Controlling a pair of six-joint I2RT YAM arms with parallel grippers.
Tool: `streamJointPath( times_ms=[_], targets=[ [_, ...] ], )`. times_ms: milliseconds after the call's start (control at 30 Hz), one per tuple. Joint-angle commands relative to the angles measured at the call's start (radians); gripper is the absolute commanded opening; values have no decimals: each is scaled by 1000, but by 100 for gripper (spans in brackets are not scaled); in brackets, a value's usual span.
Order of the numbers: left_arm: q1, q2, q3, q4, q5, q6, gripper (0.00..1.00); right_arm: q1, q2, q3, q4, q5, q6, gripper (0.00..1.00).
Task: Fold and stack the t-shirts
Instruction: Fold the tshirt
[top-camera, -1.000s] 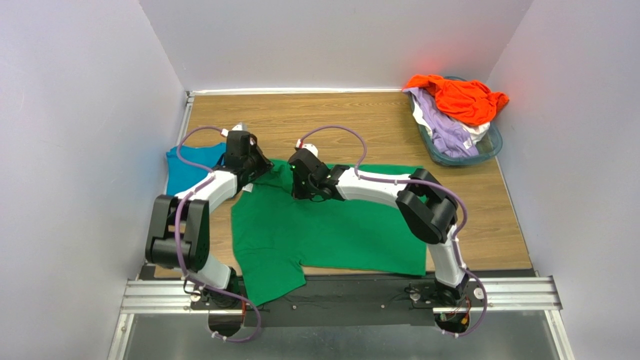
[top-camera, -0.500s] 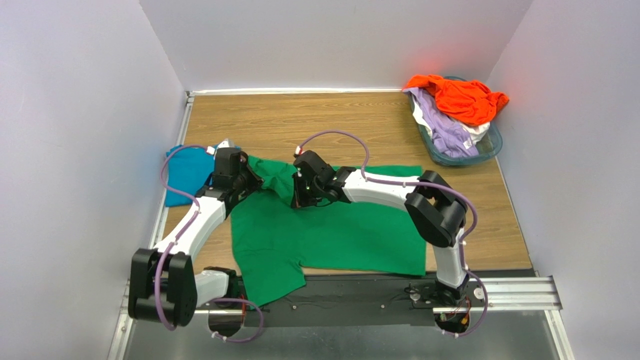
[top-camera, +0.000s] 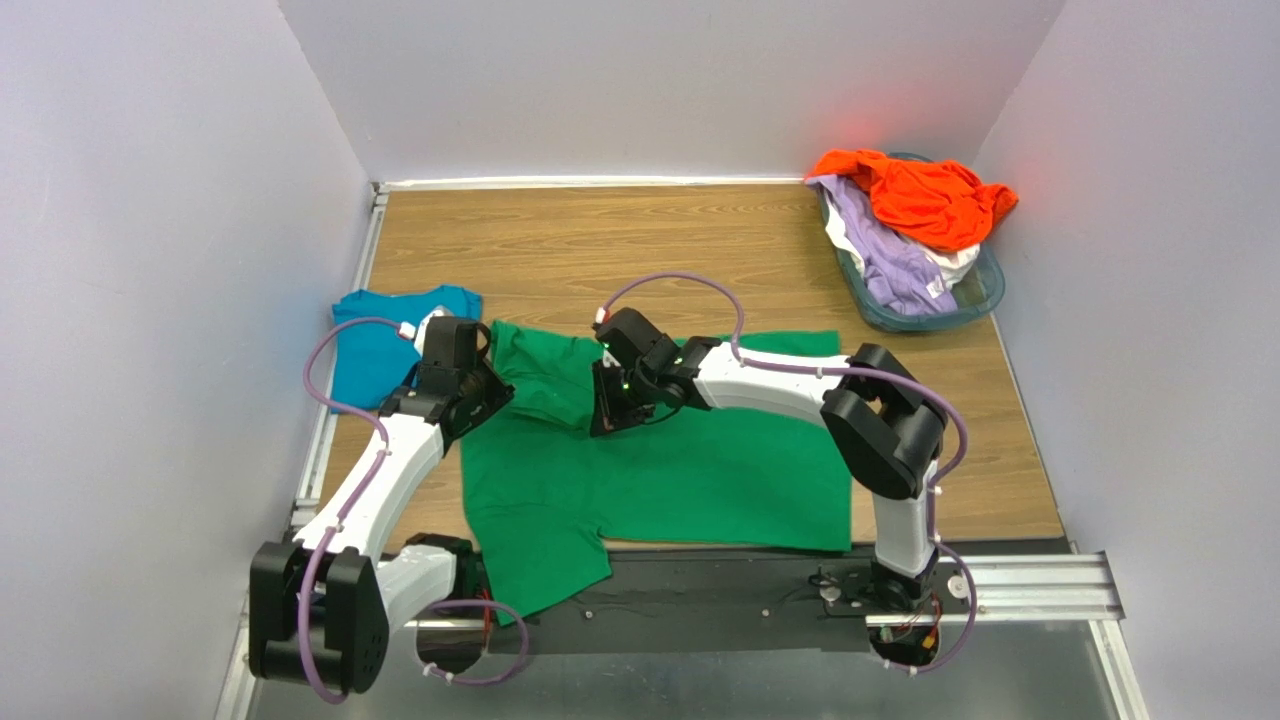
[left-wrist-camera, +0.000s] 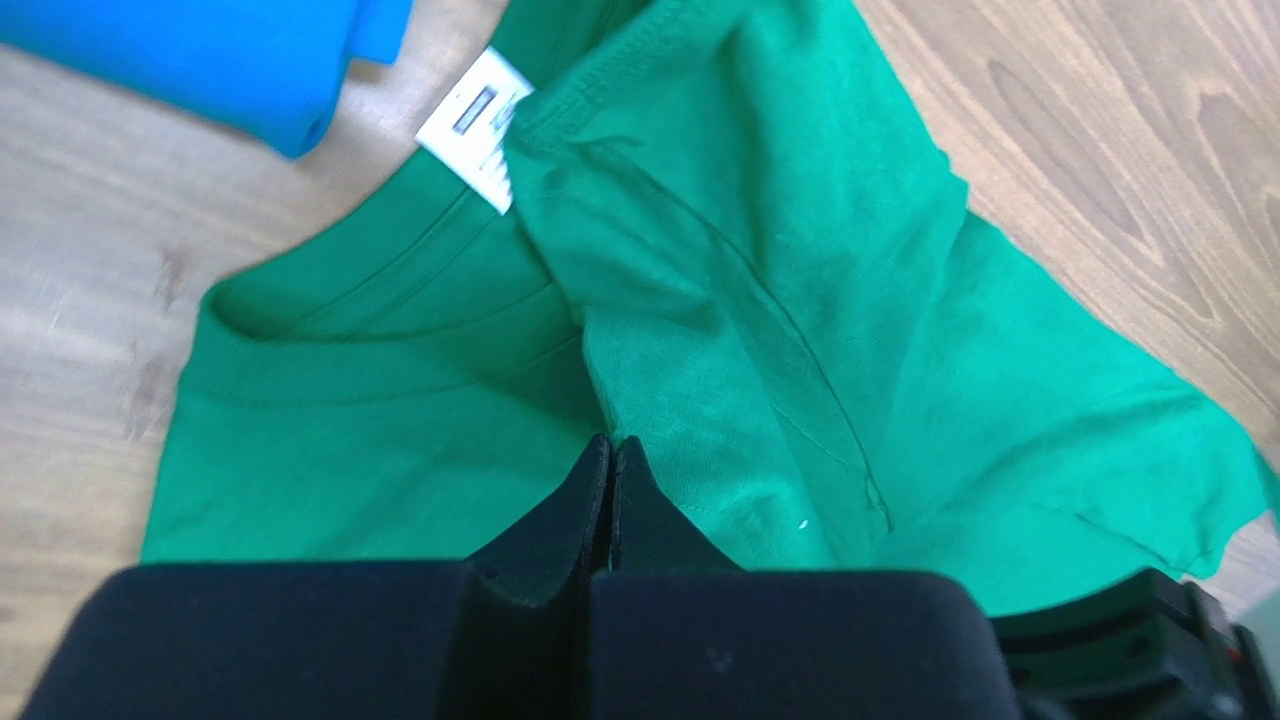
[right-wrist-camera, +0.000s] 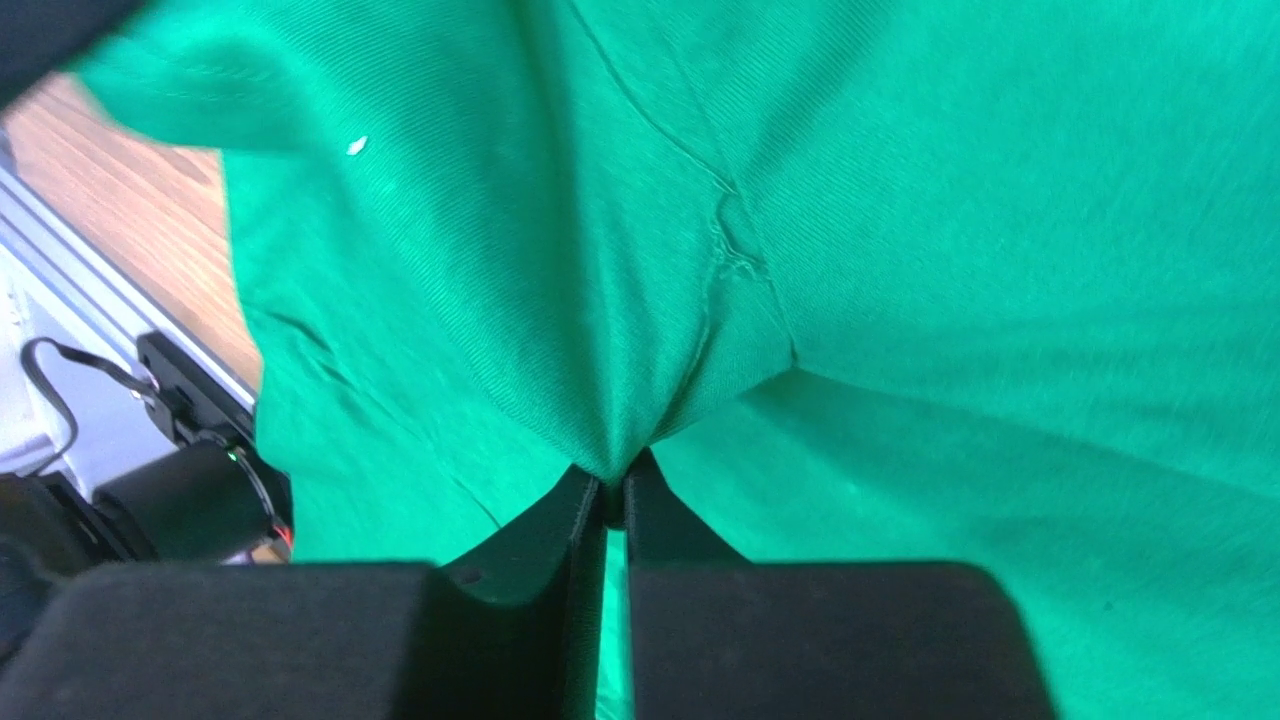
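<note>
Spread flat near the bases: green shirt. Pinched at its far-left sleeve by left gripper and right gripper, both clamped narrow on cloth, probably to draw that flap inward as a fold. Just beyond, left: folded teal shirt, likely the stack's base. Far right: basket heaped with unfolded shirts.

Top view: orange t-shirt buries most of lavender t-shirt and white t-shirt in basket, left arm overlaps teal t-shirt, and the print on label of green t-shirt is too small to read.
</note>
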Motion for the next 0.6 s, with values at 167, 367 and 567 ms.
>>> streamJointPath(
  times_ms=[167, 367, 567],
  targets=[
    [0, -104, -57, -120, 47, -46, 0, 0, -55, -65, -45, -64, 24, 24],
    [-2, -219, -61, -244, 64, -68, 0, 0, -94, -100, -51, -78, 30, 22],
    [-16, -316, -83, -279, 133, -82, 14, 1, -137, -123, -63, -69, 23, 24]
  ],
)
